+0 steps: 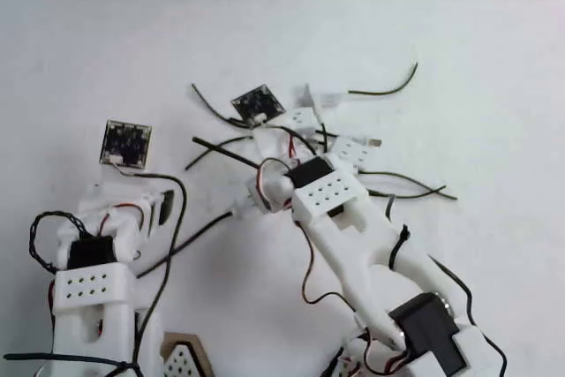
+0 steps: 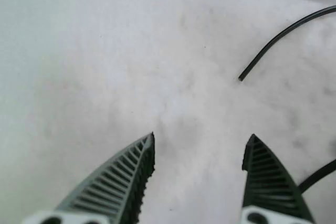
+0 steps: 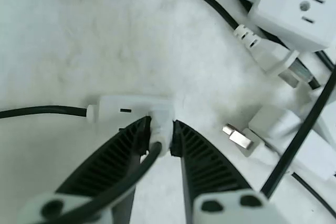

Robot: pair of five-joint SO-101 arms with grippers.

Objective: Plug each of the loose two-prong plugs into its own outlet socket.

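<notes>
Over the white surface (image 1: 459, 33) our left gripper (image 2: 201, 136) hangs, jaws released; our right gripper (image 3: 161, 124), near the outlet socket (image 3: 296, 3), has its jaws clenched on a two-prong plug (image 3: 123, 109) held upright on it. We judge the grasp made; next, press it into the socket and release

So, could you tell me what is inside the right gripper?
A white plug, one end pinched in the right gripper; its black cord trails away over the table. The fingers cover that end, so its prongs cannot be seen.
</notes>
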